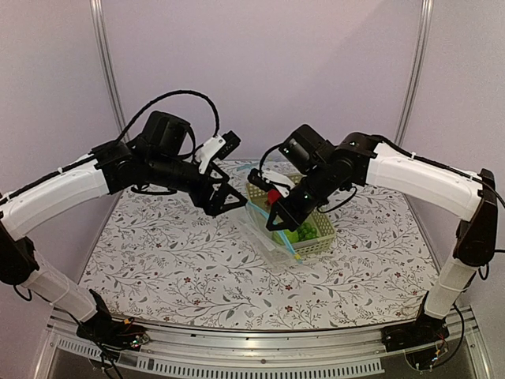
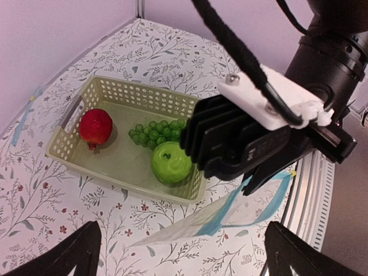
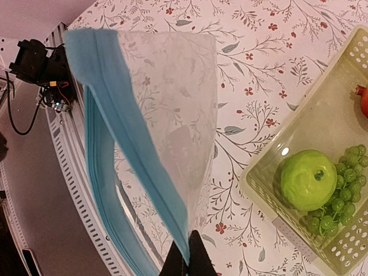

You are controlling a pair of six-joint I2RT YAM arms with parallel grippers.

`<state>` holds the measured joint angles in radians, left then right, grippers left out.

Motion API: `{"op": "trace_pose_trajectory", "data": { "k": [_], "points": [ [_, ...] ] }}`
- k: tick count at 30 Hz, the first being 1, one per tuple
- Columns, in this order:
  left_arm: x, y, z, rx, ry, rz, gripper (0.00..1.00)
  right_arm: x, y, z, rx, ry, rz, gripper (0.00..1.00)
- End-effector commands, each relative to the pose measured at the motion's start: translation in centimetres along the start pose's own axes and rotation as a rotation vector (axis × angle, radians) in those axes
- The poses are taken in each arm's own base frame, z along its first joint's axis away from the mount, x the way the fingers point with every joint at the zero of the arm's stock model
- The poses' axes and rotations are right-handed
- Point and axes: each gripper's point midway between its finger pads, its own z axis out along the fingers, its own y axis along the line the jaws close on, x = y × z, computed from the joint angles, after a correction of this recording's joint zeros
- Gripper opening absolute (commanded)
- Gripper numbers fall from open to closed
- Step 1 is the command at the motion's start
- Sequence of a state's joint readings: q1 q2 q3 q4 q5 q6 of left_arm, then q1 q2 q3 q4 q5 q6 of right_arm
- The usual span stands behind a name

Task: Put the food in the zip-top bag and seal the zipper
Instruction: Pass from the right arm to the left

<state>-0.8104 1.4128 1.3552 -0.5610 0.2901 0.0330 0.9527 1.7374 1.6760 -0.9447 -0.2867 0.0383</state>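
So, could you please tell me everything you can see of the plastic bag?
The bag is thin, clear plastic with a light blue strip along its mouth. It is empty, and the flowered table shows through it. The right hand is shut on the strip and holds the bag up beside the basket. Whether it touches the table is unclear.

The clear zip-top bag [image 3: 172, 86] is pinched at its light blue zipper [image 3: 123, 126] between the closed jaws of the right gripper [image 3: 188, 260] and is spread out ahead of them, its strips parted. The green apple [image 2: 171, 163] and the red fruit [image 2: 95, 126] are seen ahead of the wide-spread jaws of the left gripper [image 2: 190, 253], apart, the red one farther left.
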Motion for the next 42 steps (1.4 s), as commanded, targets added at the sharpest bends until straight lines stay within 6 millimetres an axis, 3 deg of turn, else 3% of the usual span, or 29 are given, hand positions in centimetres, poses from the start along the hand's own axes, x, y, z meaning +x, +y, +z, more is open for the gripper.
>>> {"op": "trace_pose_trajectory", "data": {
  "k": [1,11,20,27,31,42],
  "points": [
    [-1.0,0.1,0.0,0.003,-0.022,-0.019,1.00,0.6,-0.1,0.2,-0.011,0.037,-0.012,0.00],
    [0.6,-0.5,2.9,0.041,0.056,-0.119,1.00,-0.3,-1.2,0.4,0.053,0.025,0.013,0.00],
    [2.4,0.3,4.6,-0.006,0.100,-0.152,1.00,-0.4,-1.7,0.4,0.086,0.020,0.020,0.00],
    [4.1,0.7,5.2,-0.030,0.152,-0.128,0.85,-0.7,-1.5,0.2,0.076,0.008,0.018,0.00],
    [4.2,0.3,5.3,-0.020,0.154,-0.105,0.73,-0.6,-1.1,0.3,0.057,0.011,0.017,0.00],
    [2.8,0.3,4.7,-0.022,0.076,0.061,0.77,0.0,0.4,0.6,-0.040,0.030,0.009,0.00]
  ]
}}
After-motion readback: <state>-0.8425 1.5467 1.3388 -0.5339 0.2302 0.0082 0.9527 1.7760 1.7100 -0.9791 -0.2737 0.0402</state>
